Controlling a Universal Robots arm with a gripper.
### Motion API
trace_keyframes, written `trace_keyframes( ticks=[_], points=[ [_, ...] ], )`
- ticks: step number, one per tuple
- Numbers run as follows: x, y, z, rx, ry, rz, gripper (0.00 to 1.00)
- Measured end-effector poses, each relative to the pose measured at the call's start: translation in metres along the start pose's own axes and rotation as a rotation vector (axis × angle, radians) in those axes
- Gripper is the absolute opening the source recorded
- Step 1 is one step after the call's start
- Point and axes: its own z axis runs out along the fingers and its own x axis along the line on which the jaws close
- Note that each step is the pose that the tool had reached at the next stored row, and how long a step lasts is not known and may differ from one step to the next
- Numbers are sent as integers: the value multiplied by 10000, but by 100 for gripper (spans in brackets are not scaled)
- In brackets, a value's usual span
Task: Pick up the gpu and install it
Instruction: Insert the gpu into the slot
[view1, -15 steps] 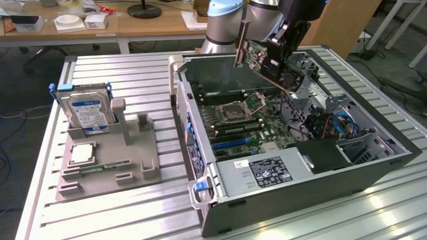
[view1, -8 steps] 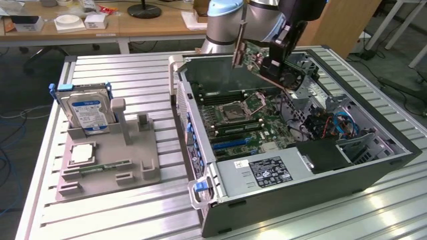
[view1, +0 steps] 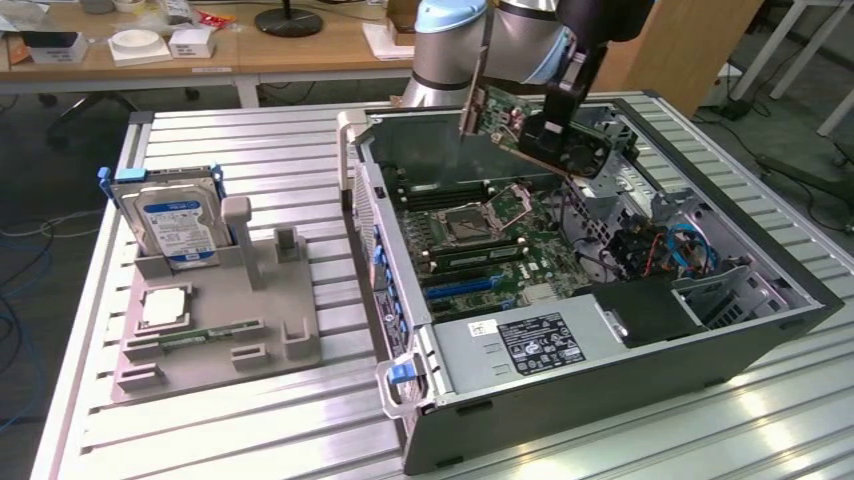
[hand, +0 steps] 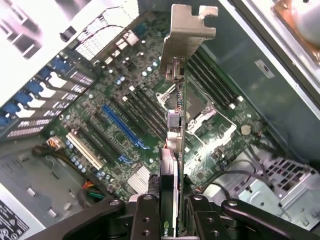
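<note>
The gpu (view1: 514, 115), clamped across its two faces by the closed gripper (hand: 170, 202) and hung above the motherboard (hand: 115, 125) inside the open case (view1: 601, 370), is judged light, stiff yet fragile, best held clear of its connector edge.

The held end of the gpu (hand: 176, 100) hides between the fingers of the gripper (hand: 172, 202), which the picture's edge cuts off. The label print on the power supply (view1: 523, 348) is unreadably small.
</note>
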Motion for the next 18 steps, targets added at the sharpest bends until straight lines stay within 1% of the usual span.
trace_keyframes(
  ticks=[18],
  points=[
    [0,0,0,-70,54,-2727,27]
  ],
)
